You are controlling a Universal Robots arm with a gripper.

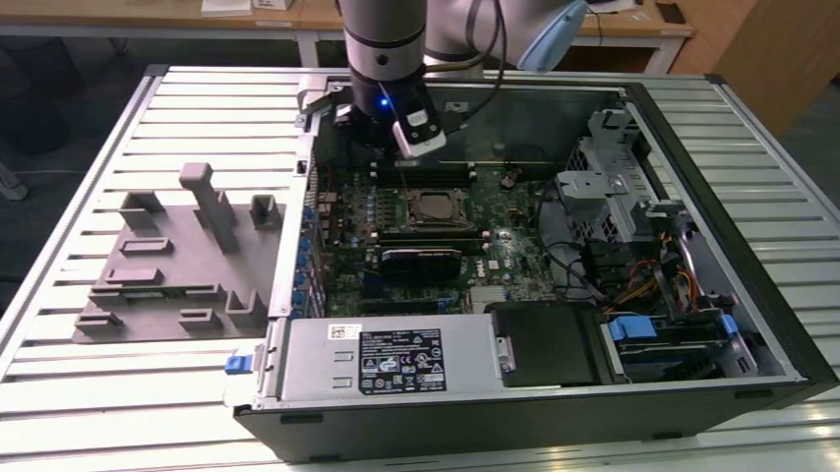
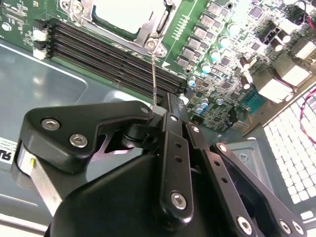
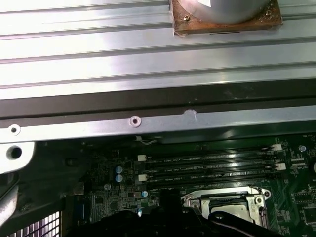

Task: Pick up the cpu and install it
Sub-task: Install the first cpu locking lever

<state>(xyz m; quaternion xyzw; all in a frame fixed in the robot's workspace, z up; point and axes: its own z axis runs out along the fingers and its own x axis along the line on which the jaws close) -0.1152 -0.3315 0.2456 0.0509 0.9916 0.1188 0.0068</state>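
Gripper (image 1: 420, 147) hangs above the far part of the motherboard (image 1: 393, 231), inside the open case (image 1: 735, 334), just beyond the socket (image 1: 436, 209). In the second wrist view its black linkages (image 2: 170, 163) crowd the foreground and the fingertips are pressed together, though we cannot tell whether anything is pinched.

We see the cpu (image 1: 434, 207) lying in the socket frame near the board's middle, its pale metal top facing up; it also shows in the second wrist view (image 2: 128, 15). We judge the pick and the placing as done. Whether the socket frame is latched we cannot tell.

The case holds the motherboard, a power supply (image 1: 381, 359) along its near edge, and drive bays with cables (image 1: 643, 285) on the exterior view's right. The grey fixture (image 1: 171, 265) sits on the table to the exterior view's left, with no chip on it.
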